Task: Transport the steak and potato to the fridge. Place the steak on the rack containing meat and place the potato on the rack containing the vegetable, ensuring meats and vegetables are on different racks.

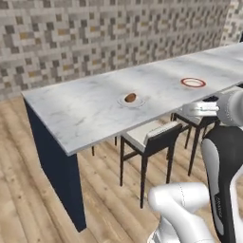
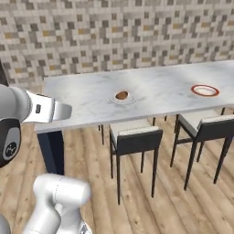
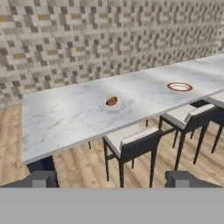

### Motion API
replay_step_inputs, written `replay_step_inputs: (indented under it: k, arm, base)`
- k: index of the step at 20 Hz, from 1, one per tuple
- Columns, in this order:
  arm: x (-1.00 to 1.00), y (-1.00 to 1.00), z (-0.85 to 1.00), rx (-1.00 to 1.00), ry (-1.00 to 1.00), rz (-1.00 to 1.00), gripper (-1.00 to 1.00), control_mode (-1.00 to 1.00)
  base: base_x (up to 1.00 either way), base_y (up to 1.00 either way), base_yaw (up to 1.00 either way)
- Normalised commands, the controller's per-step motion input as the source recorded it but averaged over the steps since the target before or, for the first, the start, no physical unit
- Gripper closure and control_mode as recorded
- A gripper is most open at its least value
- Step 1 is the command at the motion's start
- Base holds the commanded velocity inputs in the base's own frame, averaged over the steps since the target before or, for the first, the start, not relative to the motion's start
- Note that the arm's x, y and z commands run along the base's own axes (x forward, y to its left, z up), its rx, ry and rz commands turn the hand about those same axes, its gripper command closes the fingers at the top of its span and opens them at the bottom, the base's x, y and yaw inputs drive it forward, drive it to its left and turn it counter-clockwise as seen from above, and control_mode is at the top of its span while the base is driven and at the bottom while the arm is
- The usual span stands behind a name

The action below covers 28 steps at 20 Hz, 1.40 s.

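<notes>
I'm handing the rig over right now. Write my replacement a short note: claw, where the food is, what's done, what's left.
Claw: open, empty, held back from the counter.
Brown food item, potato or steak, I cannot tell which: on a small white plate mid-counter, above the nearer chair.
Red-rimmed plate: farther right on the counter; whether it holds anything is unclear.
Done: nothing picked up.
Left: grasp each item, drive to the fridge, steak on the meat rack, potato on the vegetable rack.

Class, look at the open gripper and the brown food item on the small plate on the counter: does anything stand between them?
Nothing visible blocks it. The gripper faces the brown item across bare counter; the chairs sit below the counter's edge.
</notes>
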Motion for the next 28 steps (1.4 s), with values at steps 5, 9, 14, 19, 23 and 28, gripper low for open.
replay_step_inputs:
  k: [5, 9, 14, 19, 23, 28]
  arm:
    - [0.00, 0.00, 0.00, 0.00, 0.00, 0.00, -1.00, 1.00]
    - [0.00, 0.00, 0.00, 0.00, 0.00, 0.00, -1.00, 1.00]
    - [0.00, 0.00, 0.00, 0.00, 0.00, 0.00, -1.00, 1.00]
    - [0.00, 0.00, 0.00, 0.00, 0.00, 0.00, -1.00, 1.00]
    - [0.00, 0.00, 0.00, 0.00, 0.00, 0.00, -1.00, 1.00]
    - [0.00, 0.00, 0.00, 0.00, 0.00, 0.00, -1.00, 1.00]
  base:
    - [0.26, -0.91, 0.41]
    - [0.74, -0.37, 0.57]
    - [-0.01, -0.72, 0.48]
    - [-0.38, -0.61, 0.14]
    - [0.22, -0.11, 0.12]
    - [0.94, -0.22, 0.10]
